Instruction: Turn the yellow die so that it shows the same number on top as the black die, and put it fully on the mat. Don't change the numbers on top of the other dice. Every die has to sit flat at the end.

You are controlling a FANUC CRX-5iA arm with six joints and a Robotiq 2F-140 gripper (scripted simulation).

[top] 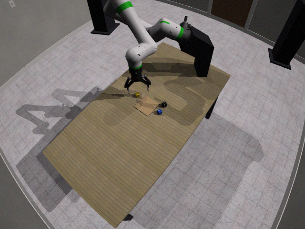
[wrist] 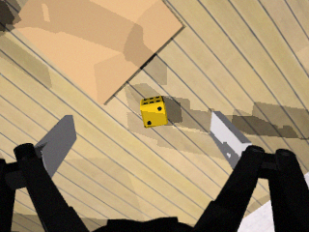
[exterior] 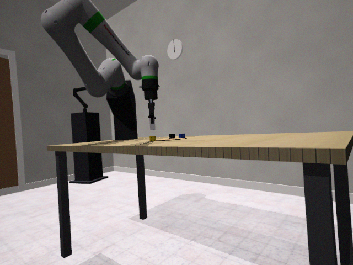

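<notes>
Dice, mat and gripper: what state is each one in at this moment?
yellow die: flat on the table, off the mat, not held.
black die: on the table beside the mat's edge, untouched.
blue die: on the table near the mat, untouched.
mat: lying flat, no die on it.
gripper: open, holding nothing, above the yellow die.

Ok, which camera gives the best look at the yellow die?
The wrist view: the yellow die sits large between the open fingers, pips visible. The top view shows only a small speck beside the mat; the exterior view, one side.
</notes>
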